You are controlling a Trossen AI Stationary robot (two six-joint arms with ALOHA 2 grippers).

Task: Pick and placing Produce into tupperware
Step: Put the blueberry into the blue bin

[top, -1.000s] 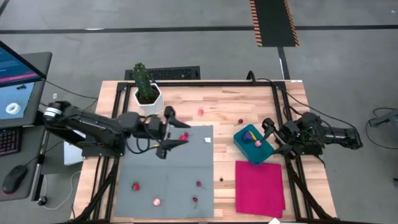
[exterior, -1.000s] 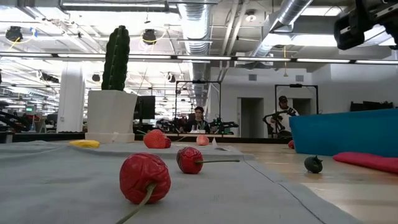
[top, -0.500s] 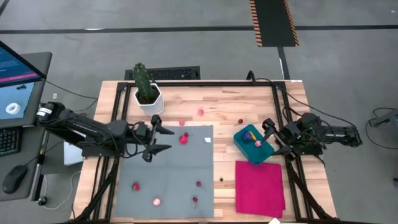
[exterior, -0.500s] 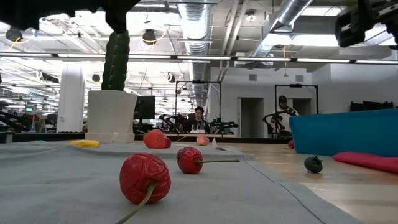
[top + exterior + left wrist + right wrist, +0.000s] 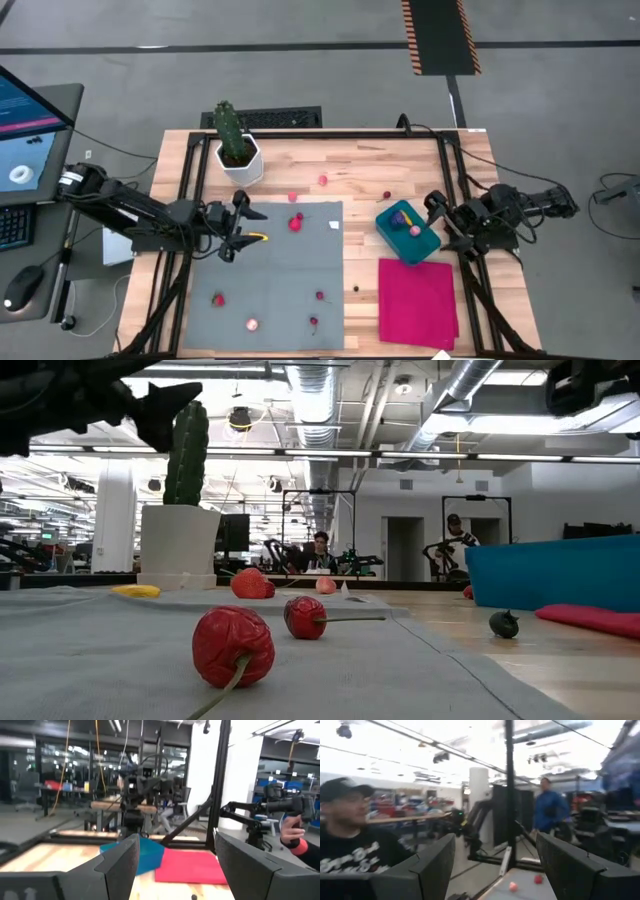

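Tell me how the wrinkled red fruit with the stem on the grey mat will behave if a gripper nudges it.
The red fruit looks round, so it would probably roll. Its stem trails on the grey mat and may make it pivot. It looks small and probably light.

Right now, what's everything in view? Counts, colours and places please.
Mat: one, grey, left half of the table.
Cloth: one, magenta, right front of the table.
Tub: one, teal, behind the cloth.
Produce on mat: seven; five red, one pink, one yellow.
Produce on bare wood: four; two pink, one red, one dark.
Produce in tub: at least two; yellow, pink.
Cactus: one, green in a white pot, back left corner.
Keyboards: two, black, one behind the table, one far left.
Monitor: one, far left.
People: a few, in the room behind.
Left claw: open, over the mat's left edge.
Right claw: open, beside the tub.
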